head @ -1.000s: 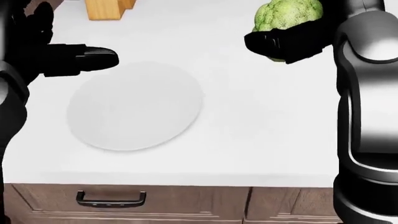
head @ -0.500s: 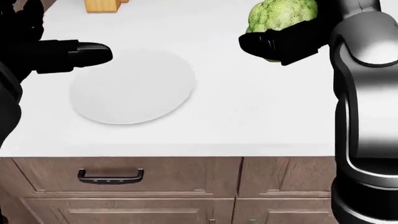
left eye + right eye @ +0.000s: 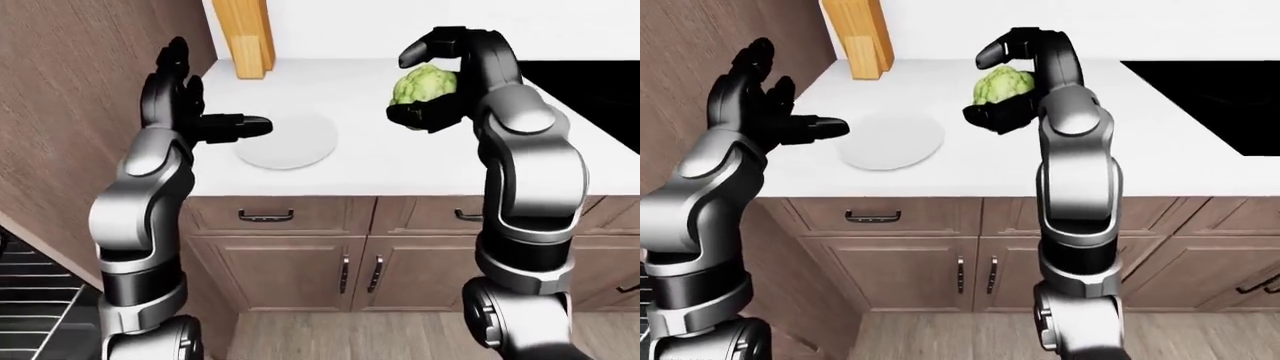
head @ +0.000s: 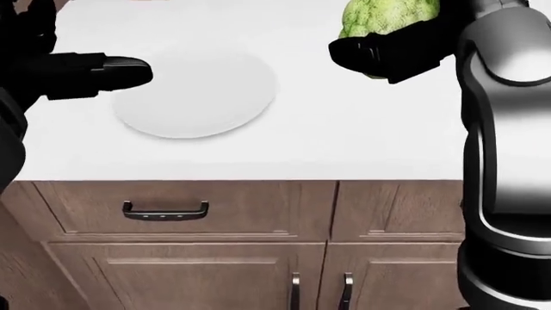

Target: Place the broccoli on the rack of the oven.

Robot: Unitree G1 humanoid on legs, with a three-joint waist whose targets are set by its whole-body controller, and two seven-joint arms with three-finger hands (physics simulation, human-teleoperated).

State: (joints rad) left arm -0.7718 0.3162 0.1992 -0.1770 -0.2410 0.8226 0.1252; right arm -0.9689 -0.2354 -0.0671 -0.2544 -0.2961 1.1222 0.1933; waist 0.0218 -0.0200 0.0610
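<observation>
The right hand (image 3: 437, 82) is clenched around the broccoli (image 3: 424, 83), holding it raised above the white countertop (image 3: 420, 161); black fingers (image 3: 428, 46) curl over the top of the green head and another wraps beneath it. In the left-eye view the broccoli sits right of centre near the top, clear of the counter surface. The left hand (image 3: 760, 105) is released, its fingers spread upward and one finger pointing toward the right of the view, holding nothing. Just beside that finger, a round white plate (image 4: 196, 95) lies flat on the countertop with nothing on it. A wooden block (image 3: 860, 37) stands upright near the top of the counter, against the brown wall panel (image 3: 70, 90). A black cooktop (image 3: 1210, 90) is set into the counter at the right. Below the counter run wooden drawers and cabinet doors (image 4: 189, 284) with dark handles (image 4: 165, 212). At the lower left edge of the left-eye view, dark wire oven racks (image 3: 30, 300) show partly.
</observation>
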